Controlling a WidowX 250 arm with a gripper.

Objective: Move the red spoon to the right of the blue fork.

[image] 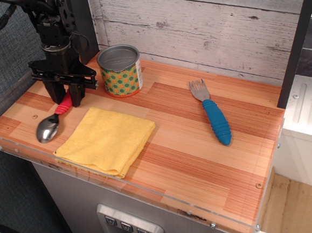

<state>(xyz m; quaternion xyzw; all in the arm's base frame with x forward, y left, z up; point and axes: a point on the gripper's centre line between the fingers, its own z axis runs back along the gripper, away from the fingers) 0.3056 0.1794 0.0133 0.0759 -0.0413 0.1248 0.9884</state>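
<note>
The red spoon [62, 108] lies at the table's far left, its silver bowl toward the front edge and its red handle pointing back. My gripper [66, 100] stands upright over the handle's far end, its fingers closed in against the handle's sides. The spoon still rests on the wood. The blue fork [216, 120] lies at the right of the table, tines toward the back wall, far from the gripper.
A green-and-orange dotted tin can [120, 70] stands just right of the gripper. A folded yellow cloth [105, 140] lies in front, next to the spoon. The wooden table [181, 163] has a clear plastic rim; a plank wall runs behind.
</note>
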